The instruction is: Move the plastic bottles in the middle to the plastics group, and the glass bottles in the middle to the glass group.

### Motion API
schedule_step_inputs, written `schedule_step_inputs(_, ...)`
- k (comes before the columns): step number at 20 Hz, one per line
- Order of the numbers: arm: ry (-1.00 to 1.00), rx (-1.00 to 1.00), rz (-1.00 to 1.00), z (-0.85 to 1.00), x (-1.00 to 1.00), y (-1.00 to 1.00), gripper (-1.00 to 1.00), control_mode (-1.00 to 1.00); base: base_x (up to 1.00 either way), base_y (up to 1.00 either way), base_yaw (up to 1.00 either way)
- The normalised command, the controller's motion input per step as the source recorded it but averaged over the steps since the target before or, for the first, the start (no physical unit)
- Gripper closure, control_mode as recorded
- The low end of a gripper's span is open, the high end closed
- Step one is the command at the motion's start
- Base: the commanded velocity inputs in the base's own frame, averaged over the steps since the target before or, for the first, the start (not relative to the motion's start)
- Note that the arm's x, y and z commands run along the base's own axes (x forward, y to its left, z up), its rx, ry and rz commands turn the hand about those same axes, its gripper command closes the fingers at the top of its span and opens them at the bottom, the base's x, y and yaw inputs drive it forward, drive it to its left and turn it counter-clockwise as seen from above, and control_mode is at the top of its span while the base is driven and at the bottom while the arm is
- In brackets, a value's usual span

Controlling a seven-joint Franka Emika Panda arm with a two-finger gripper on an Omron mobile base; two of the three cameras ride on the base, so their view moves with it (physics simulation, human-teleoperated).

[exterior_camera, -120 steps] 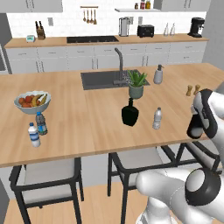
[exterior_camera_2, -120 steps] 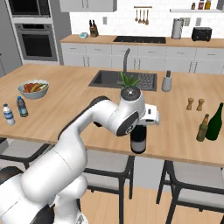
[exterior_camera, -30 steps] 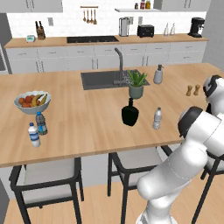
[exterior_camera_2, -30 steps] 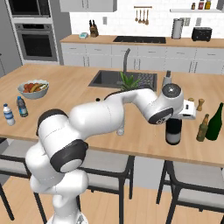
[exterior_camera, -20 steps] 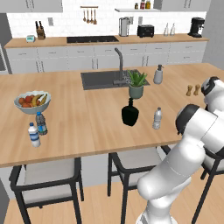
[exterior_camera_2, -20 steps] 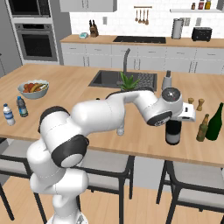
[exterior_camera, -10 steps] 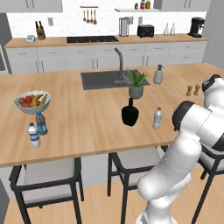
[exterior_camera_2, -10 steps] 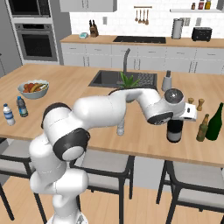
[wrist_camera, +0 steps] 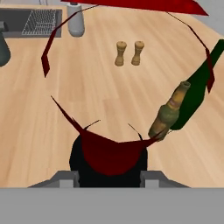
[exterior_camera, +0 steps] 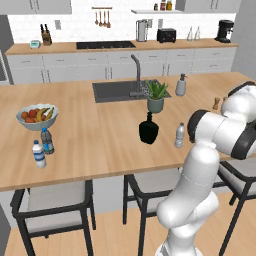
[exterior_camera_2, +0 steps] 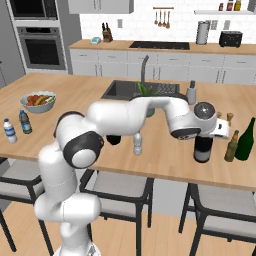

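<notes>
My gripper is shut on the neck of the tall dark wine bottle, which stands upright at the counter's right end. In the hand view its red foil top crowds the lens. Just right of it stands the glass group: the olive-green bottle with a brown bottle. The small clear water bottle and the squat black bottle stand mid-counter. The plastics group, a white-labelled bottle and a blue-labelled bottle, stands far left.
Two wooden shakers stand behind the glass group, and a grey soap dispenser is by the sink. A potted plant stands behind the black bottle. A fruit bowl is at the left. Stools line the counter's front edge.
Six seconds ago the wine bottle was at the counter's middle; it now stands beside the glass group. Over the last second it has only edged slightly right.
</notes>
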Motion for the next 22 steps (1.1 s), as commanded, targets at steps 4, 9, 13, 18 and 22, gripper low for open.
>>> schedule_step_inputs(4, 0.00, 0.00, 0.00, 0.00, 0.00, -0.14, 1.00, -1.00, 0.00, 0.00, 0.00)
schedule_step_inputs(9, 0.00, 0.00, 0.00, -0.01, 0.05, -0.05, 1.00, -1.00, 0.00, 0.00, 0.00)
schedule_step_inputs(13, 0.00, 0.00, 0.00, -0.09, 0.10, 0.02, 1.00, -1.00, 0.00, 0.00, 0.00)
schedule_step_inputs(18, 0.00, 0.00, 0.00, -0.27, 0.21, 0.02, 1.00, -1.00, 0.00, 0.00, 0.00)
schedule_step_inputs(22, 0.00, 0.00, 0.00, -0.20, 0.24, 0.01, 1.00, -1.00, 0.00, 0.00, 0.00)
